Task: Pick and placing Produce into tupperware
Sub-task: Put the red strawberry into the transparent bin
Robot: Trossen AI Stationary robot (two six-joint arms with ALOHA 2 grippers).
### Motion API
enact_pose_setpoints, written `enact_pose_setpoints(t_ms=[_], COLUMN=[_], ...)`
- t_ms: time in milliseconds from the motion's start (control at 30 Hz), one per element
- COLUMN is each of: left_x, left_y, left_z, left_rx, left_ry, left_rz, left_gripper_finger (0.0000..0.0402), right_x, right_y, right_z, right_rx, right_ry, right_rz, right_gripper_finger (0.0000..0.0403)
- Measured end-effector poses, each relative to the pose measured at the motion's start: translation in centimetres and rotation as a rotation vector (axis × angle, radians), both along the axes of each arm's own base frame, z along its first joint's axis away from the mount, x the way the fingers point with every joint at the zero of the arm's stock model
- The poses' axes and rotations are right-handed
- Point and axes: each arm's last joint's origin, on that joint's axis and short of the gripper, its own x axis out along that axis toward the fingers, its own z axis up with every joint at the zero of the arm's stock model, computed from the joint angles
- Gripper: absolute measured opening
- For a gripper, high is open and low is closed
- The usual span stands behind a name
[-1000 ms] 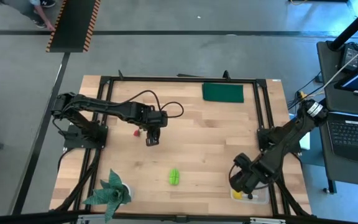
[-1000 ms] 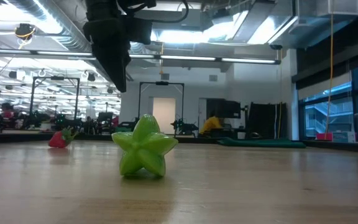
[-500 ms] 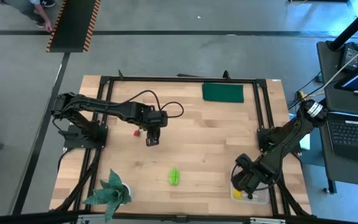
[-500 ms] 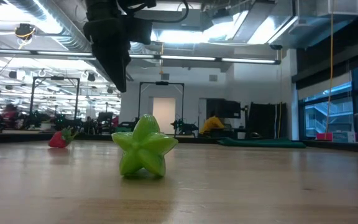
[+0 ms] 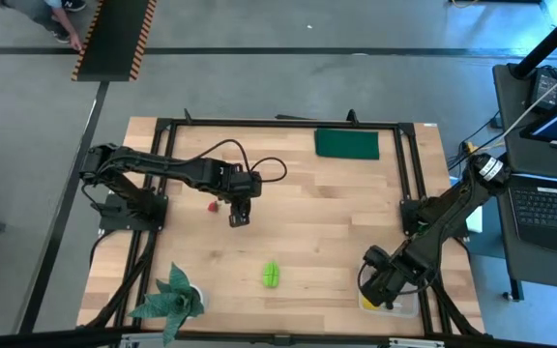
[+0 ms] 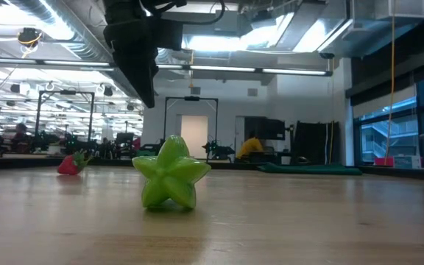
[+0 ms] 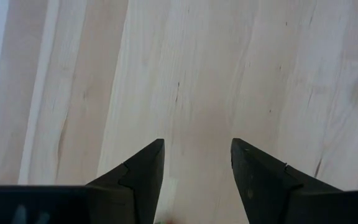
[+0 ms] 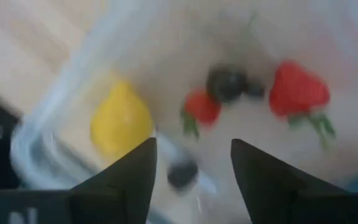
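Note:
My right gripper (image 5: 383, 290) hangs open over the clear tupperware (image 5: 406, 309) at the table's near right corner, fingers pointing down. Inside the tupperware (image 8: 48, 112) lie a yellow lemon (image 8: 121, 121), two red berries (image 8: 202, 107) (image 8: 297, 88) and a dark berry (image 8: 227, 82). Another dark berry (image 8: 182, 174) shows blurred below the gap between the fingers. The bright green ridged piece (image 5: 271, 275) rests on the wood near the front middle. My left gripper (image 7: 197, 149) stands open above bare wood, beside a red strawberry (image 5: 211, 205).
A leafy potted plant (image 5: 172, 295) stands at the near left corner. A flat dark green rectangle (image 5: 346, 143) lies at the far edge. A black metal frame (image 5: 404, 164) runs round the table. Bare wood stretches between the two arms.
My right gripper has tipped a little steeper over the tupperware. The green ridged piece and the strawberry lie where they were.

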Motion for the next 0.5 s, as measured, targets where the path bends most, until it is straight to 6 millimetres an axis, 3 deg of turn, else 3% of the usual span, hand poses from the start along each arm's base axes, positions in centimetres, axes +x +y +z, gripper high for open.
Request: enact_pose_setpoints(t_ms=[100,200,500], left_x=[0.0,0.0,0.0], left_y=[0.0,0.0,0.0], left_z=[0.0,0.0,0.0], left_rx=[0.000,0.000,-0.003], left_ry=[0.000,0.000,-0.001], left_rz=[0.000,0.000,0.007], left_gripper_finger=[0.0179,0.0179,0.0179], right_x=[0.3,1.2,3.6], right_y=[-0.8,-2.4,-8.6], right_z=[1.5,4.2,12.3], right_rx=[0.064,0.049,-0.382], right_ry=[0.046,-0.035,-0.565], right_rz=[0.051,0.037,0.095], right_gripper_finger=[0.0220,0.0226,0.0227])
